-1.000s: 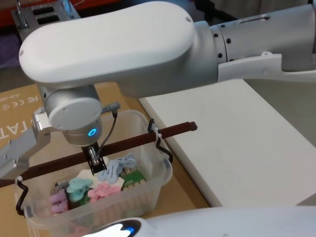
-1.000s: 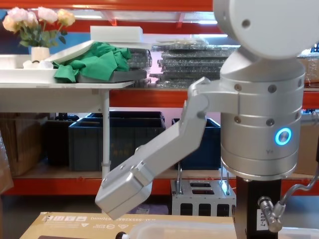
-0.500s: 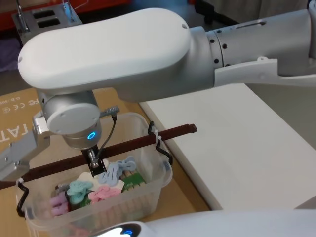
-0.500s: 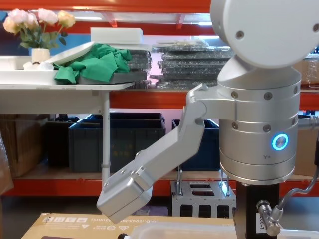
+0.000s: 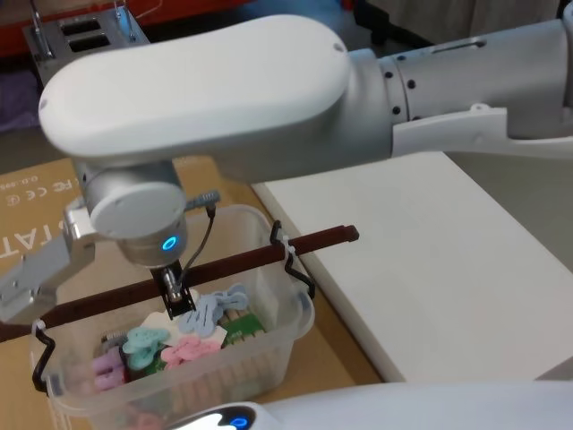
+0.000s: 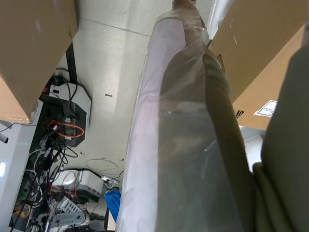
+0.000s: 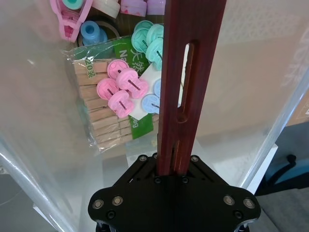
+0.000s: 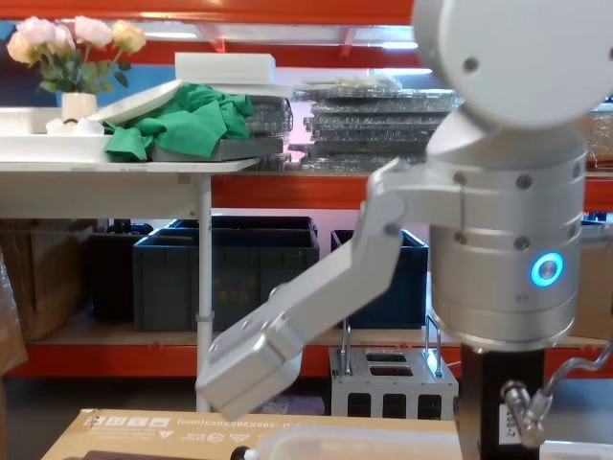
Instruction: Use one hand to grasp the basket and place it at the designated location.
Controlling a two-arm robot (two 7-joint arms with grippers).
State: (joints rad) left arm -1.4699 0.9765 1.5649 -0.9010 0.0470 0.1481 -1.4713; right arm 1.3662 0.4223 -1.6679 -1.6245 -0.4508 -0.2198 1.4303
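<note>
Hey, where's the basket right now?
In the head view the basket is low on the left, over the brown cardboard box, just left of the white board, with the right gripper shut on its handle.

Our right arm hangs over the basket from 3 to 10 o'clock, and the dark red handle bars the basket's mouth. At 3 o'clock we find the white board bare, with open room above it.

basket near corner cut by head view's bottom edge, handle left end off-frame, right arm hides back-left rim
</note>
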